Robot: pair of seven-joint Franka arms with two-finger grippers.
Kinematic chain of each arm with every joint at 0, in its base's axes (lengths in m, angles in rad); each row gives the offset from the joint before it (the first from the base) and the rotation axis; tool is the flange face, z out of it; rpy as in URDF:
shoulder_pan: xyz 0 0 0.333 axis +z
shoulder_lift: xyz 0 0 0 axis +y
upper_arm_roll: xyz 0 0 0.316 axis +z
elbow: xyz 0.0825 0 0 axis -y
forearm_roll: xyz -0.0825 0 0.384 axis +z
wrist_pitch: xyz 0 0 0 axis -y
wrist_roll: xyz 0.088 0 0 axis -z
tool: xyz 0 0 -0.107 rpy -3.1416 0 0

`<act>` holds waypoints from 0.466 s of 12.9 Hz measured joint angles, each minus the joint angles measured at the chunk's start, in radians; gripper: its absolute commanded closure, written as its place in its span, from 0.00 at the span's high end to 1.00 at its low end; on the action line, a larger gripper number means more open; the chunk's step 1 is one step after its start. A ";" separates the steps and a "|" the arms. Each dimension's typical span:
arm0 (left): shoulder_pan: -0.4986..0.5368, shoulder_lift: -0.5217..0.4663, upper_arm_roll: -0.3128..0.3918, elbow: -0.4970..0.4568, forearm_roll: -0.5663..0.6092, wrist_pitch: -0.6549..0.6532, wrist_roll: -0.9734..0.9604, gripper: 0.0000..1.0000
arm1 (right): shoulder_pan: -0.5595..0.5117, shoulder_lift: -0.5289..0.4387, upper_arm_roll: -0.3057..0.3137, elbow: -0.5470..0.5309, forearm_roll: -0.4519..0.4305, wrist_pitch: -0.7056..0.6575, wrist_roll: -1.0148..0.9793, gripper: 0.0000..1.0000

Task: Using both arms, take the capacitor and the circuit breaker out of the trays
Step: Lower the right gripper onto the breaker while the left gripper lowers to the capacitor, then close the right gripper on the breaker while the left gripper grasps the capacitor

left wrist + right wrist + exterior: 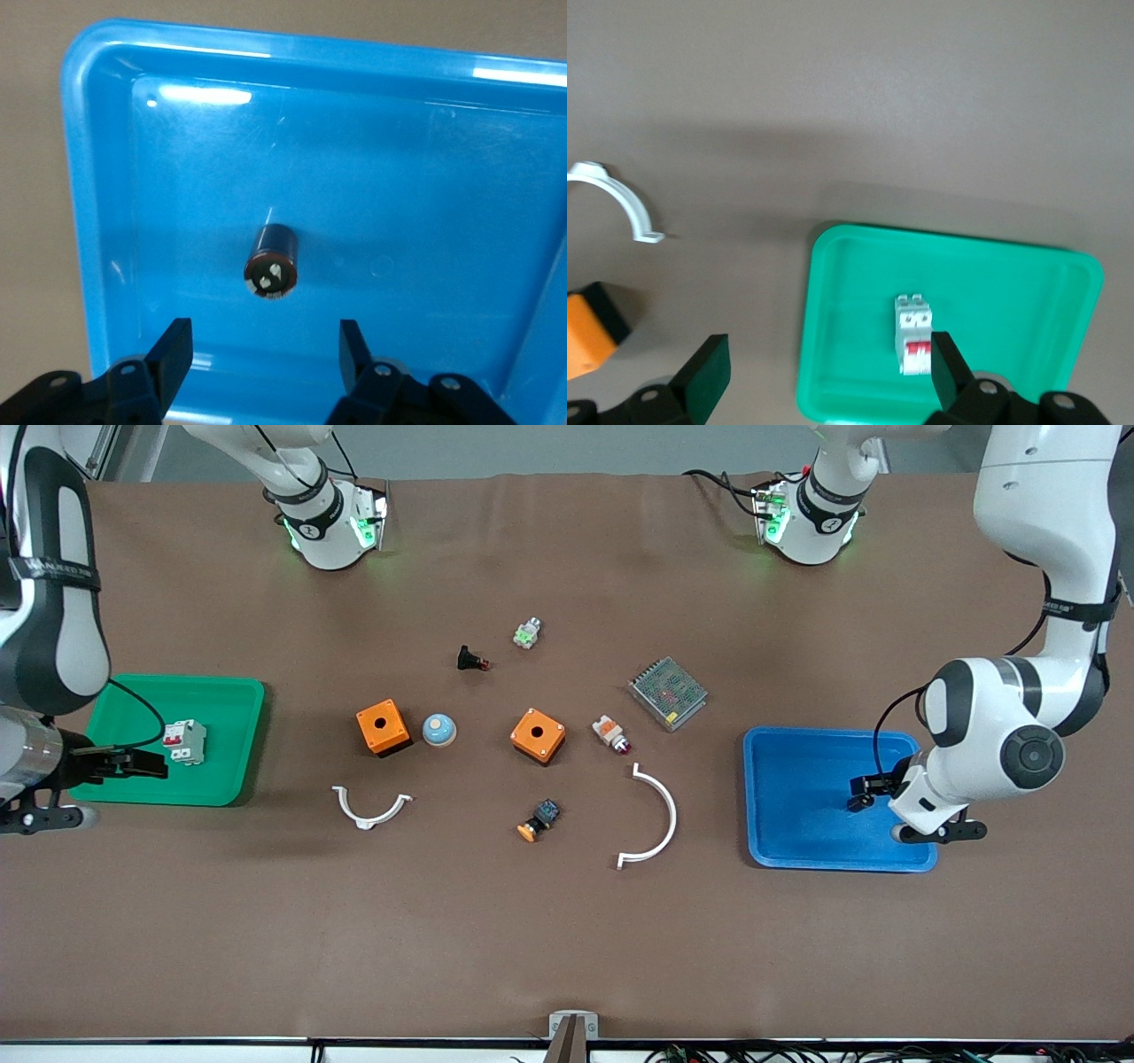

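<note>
The breaker point(184, 741), a white block with red levers, lies in the green tray point(221, 700) at the right arm's end of the table. It also shows in the right wrist view point(912, 343). My right gripper point(146, 763) point(828, 347) is open and empty, up over the tray's edge beside the breaker. The capacitor point(272, 263), a tiny black cylinder with a pale mark on top, stands upright in the blue tray point(425, 133) point(797, 841). My left gripper point(861, 793) point(264, 332) is open and empty just above it. In the front view the capacitor shows beside my left gripper's fingertip.
Between the trays lie two orange boxes point(383, 726) point(538, 735), a blue-white dome point(438, 730), two white curved clips point(370, 808) point(657, 815), a metal mesh unit point(667, 692), an orange-capped black button point(539, 820), a white-orange part point(611, 734), a black red-tipped part point(470, 660) and a green-white part point(527, 633).
</note>
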 measured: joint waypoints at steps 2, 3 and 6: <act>0.000 0.031 0.000 0.000 0.000 0.042 0.000 0.71 | -0.048 0.001 -0.003 -0.089 0.000 0.104 -0.107 1.00; 0.000 0.046 0.000 0.000 0.000 0.063 0.000 0.69 | -0.078 0.002 -0.004 -0.119 0.000 0.131 -0.156 1.00; 0.002 0.087 0.000 0.000 0.000 0.106 -0.001 0.62 | -0.137 0.002 -0.005 -0.169 0.000 0.141 -0.190 1.00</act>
